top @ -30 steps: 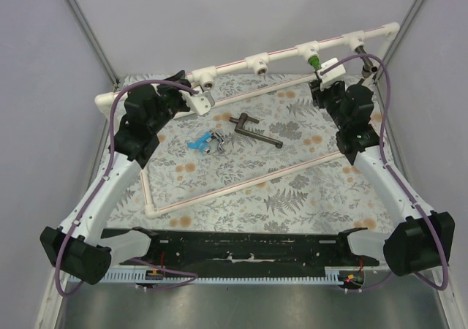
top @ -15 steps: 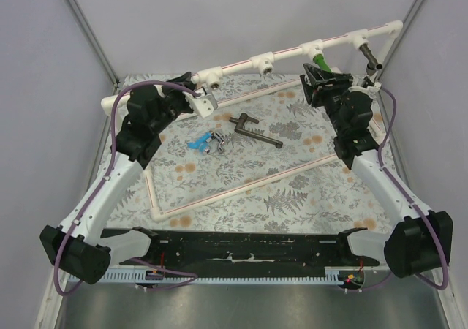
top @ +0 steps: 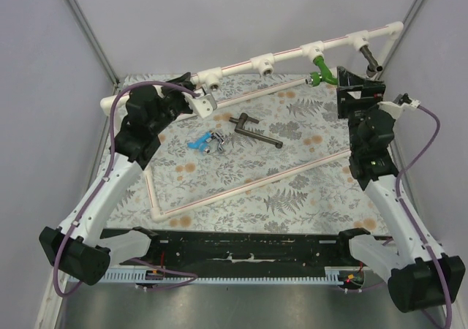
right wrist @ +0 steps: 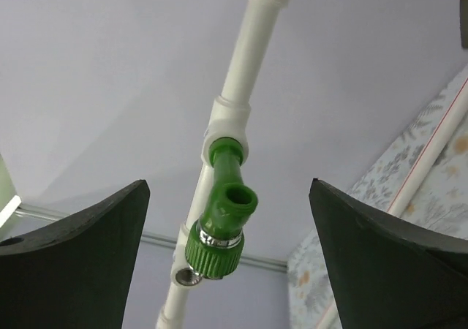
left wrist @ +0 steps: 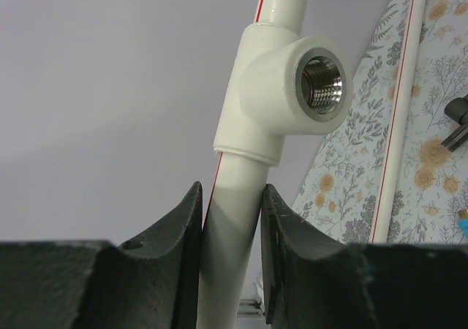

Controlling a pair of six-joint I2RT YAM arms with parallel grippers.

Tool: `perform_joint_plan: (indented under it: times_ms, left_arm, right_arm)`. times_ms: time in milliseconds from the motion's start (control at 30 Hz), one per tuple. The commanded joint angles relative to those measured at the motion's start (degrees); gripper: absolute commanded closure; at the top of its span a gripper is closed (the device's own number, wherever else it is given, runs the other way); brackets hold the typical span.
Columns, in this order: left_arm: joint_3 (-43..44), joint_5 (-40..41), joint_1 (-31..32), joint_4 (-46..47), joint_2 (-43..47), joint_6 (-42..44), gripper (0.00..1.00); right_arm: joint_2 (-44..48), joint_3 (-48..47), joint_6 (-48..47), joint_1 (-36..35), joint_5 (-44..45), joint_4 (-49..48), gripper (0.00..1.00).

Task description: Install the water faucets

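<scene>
Over the floral table (top: 292,190), upper right, the green faucet (top: 319,73), apparently seated, was released by the right gripper (top: 351,82), now wide open and empty, while the left gripper (top: 200,101) is clamped on the white pipe (left wrist: 232,197).

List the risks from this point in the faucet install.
1. The right gripper is open and clear of the green faucet, which hangs from its tee fitting. If it is only partly threaded, it may work loose.
2. The left gripper alone grips the white pipe. A slip could let the frame swing or drop.
3. The light blue faucet and silver faucet lie together on the table. Grabbing one may knock the other.
</scene>
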State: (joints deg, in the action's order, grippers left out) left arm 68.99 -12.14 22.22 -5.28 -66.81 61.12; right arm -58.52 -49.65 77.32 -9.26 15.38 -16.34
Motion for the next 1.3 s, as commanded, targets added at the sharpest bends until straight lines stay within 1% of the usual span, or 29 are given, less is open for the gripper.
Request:
perform_joint_plan:
  times_ms: [0,67,133,200,267,367,467,633,833,933,967,1000,1033,1067,1100,1133,1200,1267]
  left_arm:
    - [-0.8,1.0,-0.4,-1.5,-0.1,-8.8,0.98]
    - [-0.8,0.9,-0.4,-1.6,-0.1,-8.9,0.98]
    - [-0.8,0.7,-0.4,-1.6,0.0,-8.9,0.98]
    - [-0.7,0.6,-0.5,-1.7,0.0,-8.9,0.98]
    - [-0.7,0.5,-0.5,-1.6,-0.1,-9.0,0.98]
    - [-0.6,0.5,-0.4,-1.8,-0.2,-9.2,0.98]
    - [-0.5,0.5,-0.4,-1.9,-0.2,-9.1,0.98]
    - [-0.4,0.8,-0.4,-2.1,-0.2,-9.1,0.98]
    - [-0.5,0.9,-0.5,-2.1,-0.2,-9.0,0.98]
    - [-0.4,0.8,-0.4,-2.2,-0.2,-9.0,0.98]
    - [-0.3,0.8,-0.4,-2.1,-0.2,-9.0,0.98]
    - [-0.4,1.0,-0.3,-2.2,-0.2,-9.0,0.98]
    - [-0.4,1.0,-0.4,-2.1,-0.2,-9.0,0.98]
    - [-0.5,1.0,-0.4,-2.1,-0.3,-9.0,0.98]
    - [-0.5,0.9,-0.5,-2.1,-0.3,-9.1,0.98]
    - [-0.5,0.9,-0.5,-2.1,-0.3,-9.0,0.98]
    - [-0.5,0.9,-0.4,-2.1,-0.2,-9.0,0.98]
    - [-0.5,0.8,-0.4,-2.1,-0.3,-9.0,0.98]
  right_arm:
    - [6.2,-1.8,-30.0,0.4,2.5,1.0,0.02]
    - [7.1,-5.2,-46.2,0.3,-0.9,3.7,0.02]
    - [7.0,-9.3,-64.8,0.4,-6.6,8.2,0.02]
    - [6.6,-13.2,-83.7,0.3,-10.3,13.1,0.02]
    - [6.5,-15.4,-99.2,0.3,-15.2,17.8,0.02]
    - [5.8,-18.1,-118.5,0.3,-22.1,25.7,0.02]
    - [4.5,-18.5,-132.7,0.3,-26.3,29.3,0.02]
    - [0.9,-19.0,-144.1,0.2,-29.6,30.3,0.04]
    - [-4.2,-18.4,-147.1,-0.8,-30.2,22.1,0.09]
    - [-6.8,-18.4,-142.9,-1.3,-29.8,17.8,0.19]
    - [-7.3,-18.6,-140.4,-1.4,-29.5,16.9,0.26]
    - [-7.6,-18.6,-136.9,-1.3,-29.4,16.8,0.31]
    - [-7.7,-18.7,-133.3,-1.4,-29.5,15.3,0.38]
    - [-7.7,-18.6,-127.0,-1.4,-29.5,14.3,0.44]
    - [-7.7,-18.3,-121.8,-1.3,-29.4,13.4,0.53]
    - [-7.7,-17.9,-115.8,-1.3,-28.7,12.2,0.64]
    - [-7.9,-17.3,-101.6,-1.4,-27.3,9.7,0.78]
    - [-7.8,-16.5,-81.8,-1.3,-23.3,5.7,0.91]
